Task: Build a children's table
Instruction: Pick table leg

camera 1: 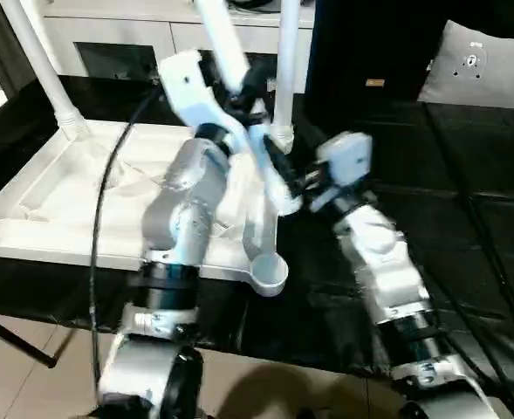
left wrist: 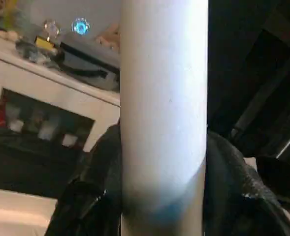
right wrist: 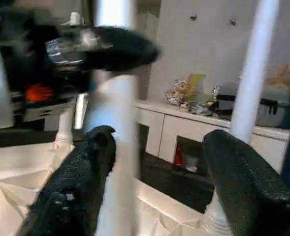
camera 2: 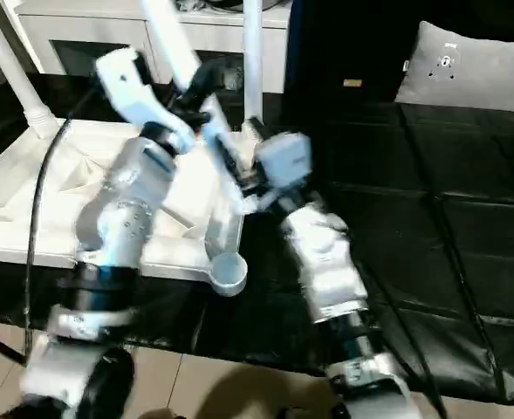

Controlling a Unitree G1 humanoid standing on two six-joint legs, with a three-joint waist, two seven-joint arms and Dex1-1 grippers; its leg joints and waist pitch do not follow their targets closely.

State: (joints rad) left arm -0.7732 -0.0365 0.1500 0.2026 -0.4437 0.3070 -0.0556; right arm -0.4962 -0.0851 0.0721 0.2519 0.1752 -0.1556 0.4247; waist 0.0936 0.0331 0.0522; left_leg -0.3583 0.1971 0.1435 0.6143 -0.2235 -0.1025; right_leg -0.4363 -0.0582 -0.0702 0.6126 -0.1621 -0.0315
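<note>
Left eye view has the children's table's top (camera 1: 56, 209) lying ribbed underside up on a black mat (camera 1: 466, 227), with one leg (camera 1: 43, 65) standing in the far left corner socket and another leg (camera 1: 284, 70) upright in the far right socket. A third leg (camera 1: 239, 78) slants between the two arms, its lower end down near the right gripper (camera 1: 302, 188), with the empty near right socket (camera 1: 268, 271) just below. The left gripper (left wrist: 159, 196) holds this slanted leg (left wrist: 163, 108), its black fingers (left wrist: 90, 182) pressed on either side of the tube. The right gripper (right wrist: 159, 187) stands partly open, fingers (right wrist: 76, 191) apart, the tilted leg (right wrist: 117, 147) just inside one of them. Beyond the grippers stands a white cabinet (right wrist: 194, 128), and a grey cushion (camera 1: 483, 65) lies off to the right gripper's outer side.
</note>
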